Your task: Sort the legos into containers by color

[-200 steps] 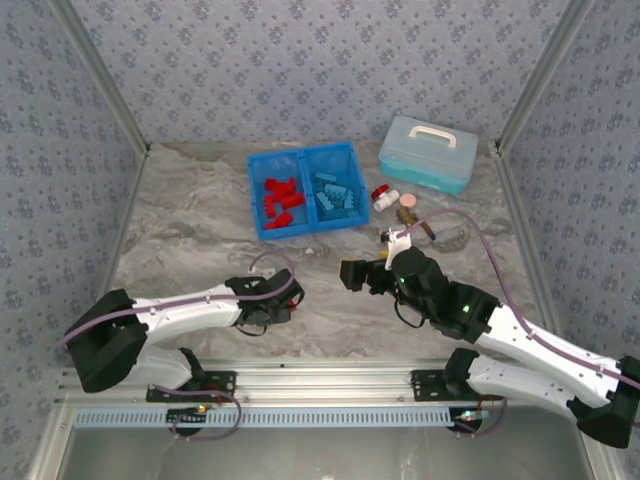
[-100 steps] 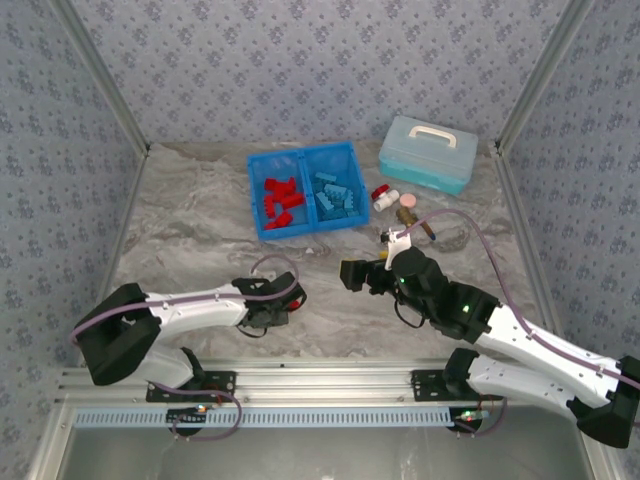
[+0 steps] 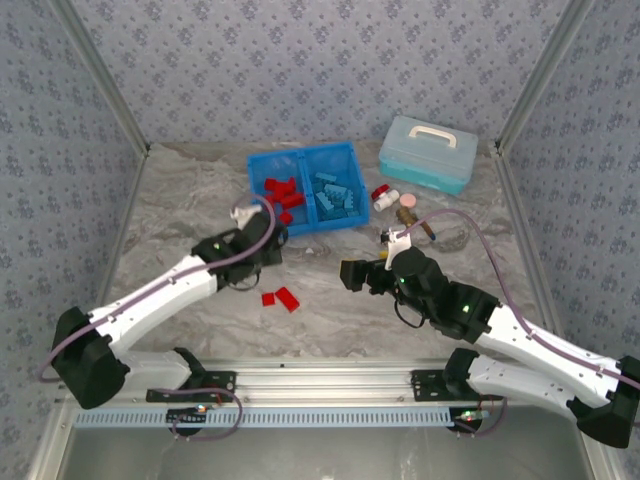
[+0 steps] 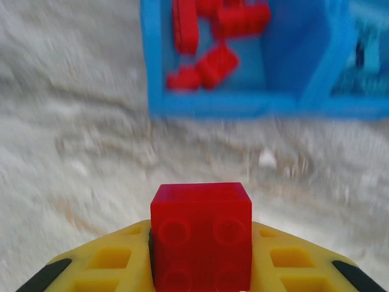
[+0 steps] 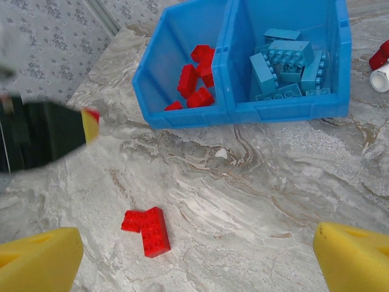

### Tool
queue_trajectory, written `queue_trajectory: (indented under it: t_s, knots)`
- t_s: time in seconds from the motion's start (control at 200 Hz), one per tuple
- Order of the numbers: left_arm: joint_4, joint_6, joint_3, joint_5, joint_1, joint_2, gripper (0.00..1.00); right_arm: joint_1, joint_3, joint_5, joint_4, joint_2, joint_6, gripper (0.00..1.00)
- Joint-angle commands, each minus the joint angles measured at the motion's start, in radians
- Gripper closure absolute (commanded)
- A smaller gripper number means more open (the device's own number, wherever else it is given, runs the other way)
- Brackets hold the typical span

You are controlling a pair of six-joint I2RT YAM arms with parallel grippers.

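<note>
My left gripper (image 3: 268,248) is shut on a small red lego (image 4: 200,234), held just short of the blue bin's (image 3: 262,190) near wall (image 4: 206,104). The bin's left compartment holds several red legos (image 3: 280,198); its right compartment holds several light blue legos (image 3: 335,194). Two red legos (image 3: 281,298) lie touching each other on the marble, also seen as the red pair (image 5: 146,228). My right gripper (image 3: 350,273) hovers right of the pair, open, with its yellow fingertips (image 5: 37,260) wide apart and nothing between them. The left gripper (image 5: 58,131) shows at that view's left edge.
A pale teal lidded case (image 3: 428,152) stands at the back right. Small red, white and pink bottle-like items (image 3: 387,197) lie between it and the bin. Patterned walls and metal posts close in the table's sides and back.
My left arm has swung from the near edge up toward the bin with a red lego in its jaws, uncovering the two red legos on the marble. The right arm has not moved.
</note>
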Motion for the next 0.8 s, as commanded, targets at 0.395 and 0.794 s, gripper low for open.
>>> queue_trajectory:
  t_s: [0.395,0.794]
  knots:
    - [-0.032,0.259,0.609,0.156,0.204,0.626,0.72,0.003,0.003,0.030,-0.053,-0.062,0.062,0.00]
    - [-0.058,0.240,0.714,0.218,0.213,0.769,0.57,0.006,0.009,0.054,-0.100,-0.122,0.063,0.00]
